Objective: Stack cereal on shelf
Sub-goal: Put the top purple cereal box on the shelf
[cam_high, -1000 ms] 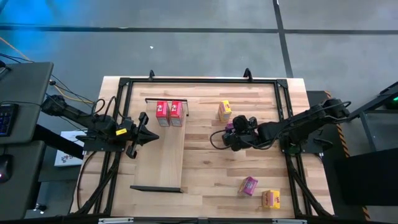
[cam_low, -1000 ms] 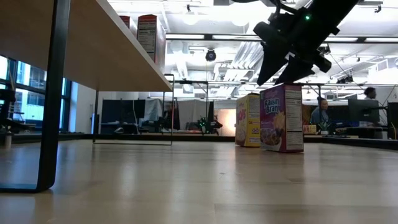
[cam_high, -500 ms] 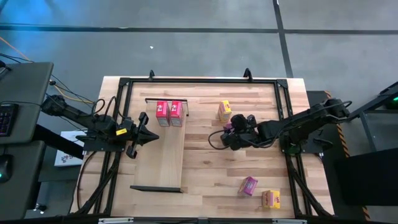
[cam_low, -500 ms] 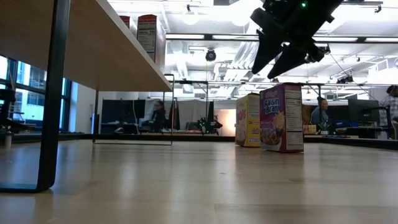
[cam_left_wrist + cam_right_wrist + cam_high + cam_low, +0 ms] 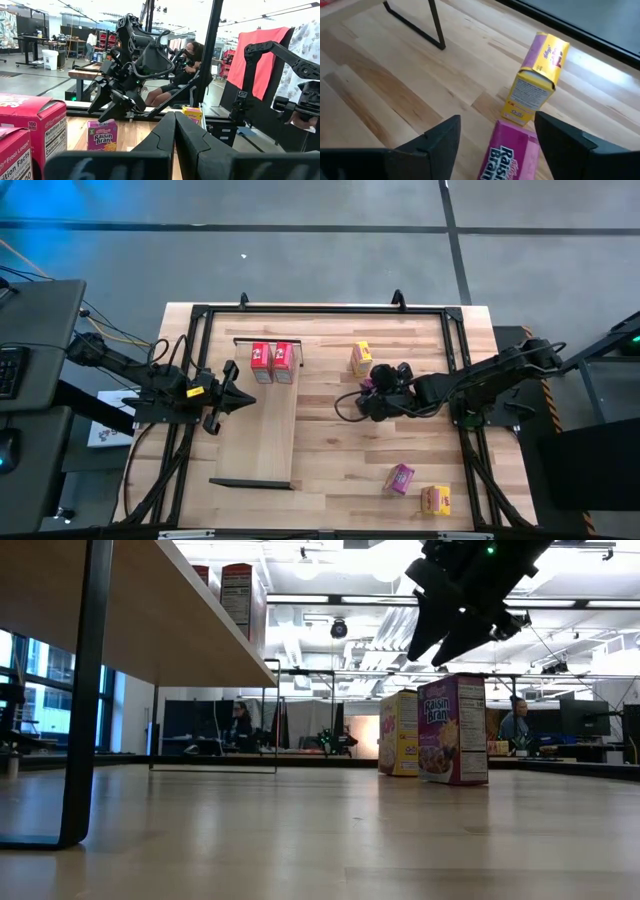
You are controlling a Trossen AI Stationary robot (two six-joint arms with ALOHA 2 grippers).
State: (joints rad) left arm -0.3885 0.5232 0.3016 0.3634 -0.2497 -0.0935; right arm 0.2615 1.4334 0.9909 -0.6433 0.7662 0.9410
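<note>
Since a second ago, the right claw (image 5: 447,645) has been lifting off the magenta cardboard raisin-bran box (image 5: 455,729) and is now hovering above it, fingers spread wide and empty. That box is standing upright on the striped wooden desk (image 5: 340,435), just beside a yellow cardboard cereal box (image 5: 361,358). Two red cardboard boxes (image 5: 272,362) are sitting on the pale wooden shelf (image 5: 262,440). Another magenta box (image 5: 400,478) and yellow box (image 5: 435,499) are lying near the desk's front. Closed and empty, the left claw (image 5: 241,400) is waiting over the shelf's left edge.
</note>
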